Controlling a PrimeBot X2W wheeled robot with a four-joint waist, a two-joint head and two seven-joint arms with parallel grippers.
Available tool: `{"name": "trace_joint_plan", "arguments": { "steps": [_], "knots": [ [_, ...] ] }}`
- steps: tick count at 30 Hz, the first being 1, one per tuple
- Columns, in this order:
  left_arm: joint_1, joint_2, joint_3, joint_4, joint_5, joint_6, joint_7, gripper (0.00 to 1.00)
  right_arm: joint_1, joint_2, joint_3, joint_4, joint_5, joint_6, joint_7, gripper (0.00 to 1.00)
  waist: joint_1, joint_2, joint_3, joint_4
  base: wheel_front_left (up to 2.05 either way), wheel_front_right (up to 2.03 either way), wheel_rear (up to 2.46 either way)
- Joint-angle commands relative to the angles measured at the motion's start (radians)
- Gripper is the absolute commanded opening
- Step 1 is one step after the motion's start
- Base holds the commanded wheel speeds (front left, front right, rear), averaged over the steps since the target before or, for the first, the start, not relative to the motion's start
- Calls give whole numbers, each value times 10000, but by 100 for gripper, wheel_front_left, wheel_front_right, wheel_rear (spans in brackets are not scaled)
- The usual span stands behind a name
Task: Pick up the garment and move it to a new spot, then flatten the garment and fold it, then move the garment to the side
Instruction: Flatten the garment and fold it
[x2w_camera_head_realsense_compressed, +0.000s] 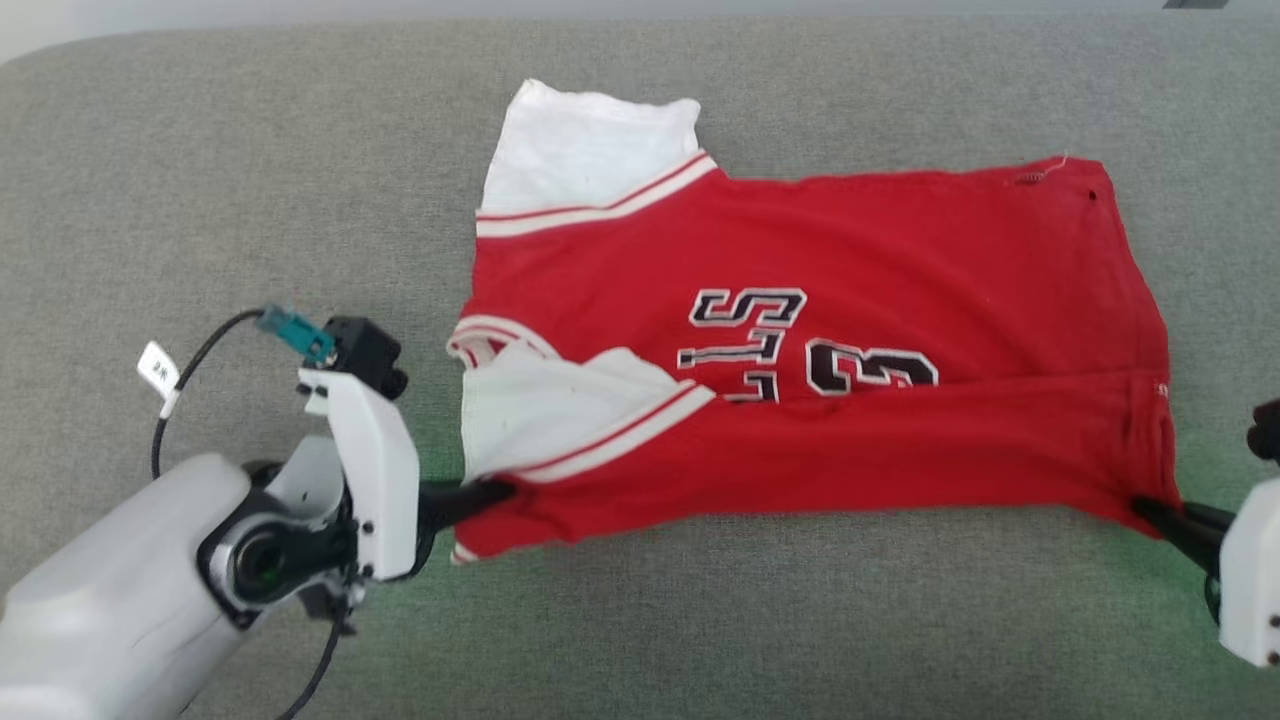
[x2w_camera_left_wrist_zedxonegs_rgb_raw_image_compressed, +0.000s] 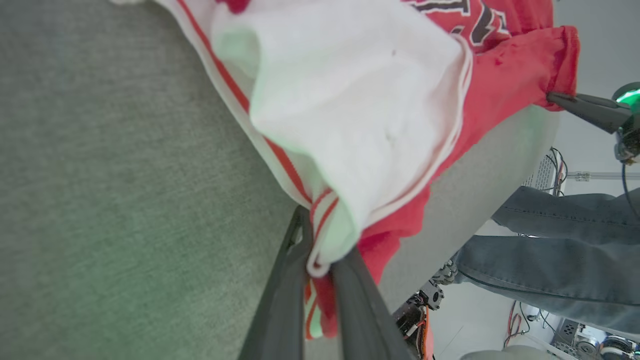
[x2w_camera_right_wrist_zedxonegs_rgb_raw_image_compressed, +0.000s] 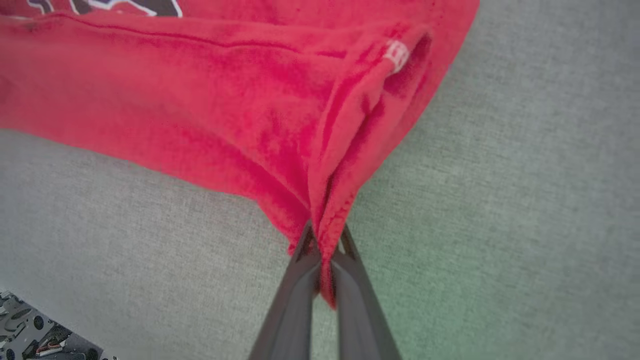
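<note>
Left gripper (x2w_camera_head_realsense_compressed: 497, 491) and right gripper (x2w_camera_head_realsense_compressed: 1145, 507) each have jaws pinched on the shirt's (x2w_camera_head_realsense_compressed: 900, 250) near corners. Lift both evenly, keeping that edge taut, to fold cleanly.

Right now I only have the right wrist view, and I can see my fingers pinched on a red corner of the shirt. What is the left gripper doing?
Observer: The left gripper is shut on the garment, pinching the near corner at the striped trim.
Operator: How is the shirt lying between the two grips?
Observer: In the head view it is spread on the grey cushion, lettering facing up, with one white sleeve folded onto the red body.
Operator: Is anyone close by?
Observer: Yes. The left wrist view shows a person's legs in jeans just past the cushion's edge.
</note>
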Motion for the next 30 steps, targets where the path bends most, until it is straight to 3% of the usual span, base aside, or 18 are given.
{"name": "trace_joint_plan", "arguments": {
  "steps": [1,8,9,10,11,12,13,14,20,26,30],
  "knots": [
    [152,44,20,-113,-82,43,75,0,114,-23,-63,-71,95,-8,29,0,0,0,-1,-10,0,0,0],
    [788,1129,88,-2029,-119,776,-40,0,1079,64,-961,-832,45,-8,480,0,0,0,62,-38,0,0,0],
    [813,1146,122,-2112,-47,869,-165,0,1107,126,-1024,-870,5,-8,488,9,0,0,71,-35,0,0,0],
    [859,1135,137,-2166,-57,949,-266,0,1129,173,-1078,-907,-45,-8,514,34,0,0,74,-29,0,0,0],
    [890,1121,141,-2222,-18,1010,-352,24,1109,234,-1177,-960,-121,-8,421,75,0,0,76,-27,0,0,0],
    [893,1118,168,-2238,44,1044,-466,52,1078,329,-1299,-958,-190,-8,323,100,0,0,78,-30,0,0,0],
    [910,1107,206,-2242,64,1118,-575,92,1061,426,-1381,-976,-297,-8,241,100,0,0,77,-35,0,0,0],
    [941,1099,225,-2279,79,1104,-652,100,1038,526,-1490,-1012,-409,-6,137,100,0,0,74,-51,0,0,0],
    [1077,1353,913,-2215,357,1364,-2121,100,682,1475,-2608,-1232,-1346,-6,-1302,100,0,0,49,-292,0,0,0],
    [961,1341,1549,-1317,1532,1898,-4483,100,134,2506,-2591,-1692,-2672,-6,-4036,100,0,0,84,-837,0,0,0],
    [415,977,1953,-235,2125,2104,-5719,100,-98,3381,-2581,-1568,-3086,-6,-5621,100,0,0,75,-1341,0,0,0]
  ]
}}
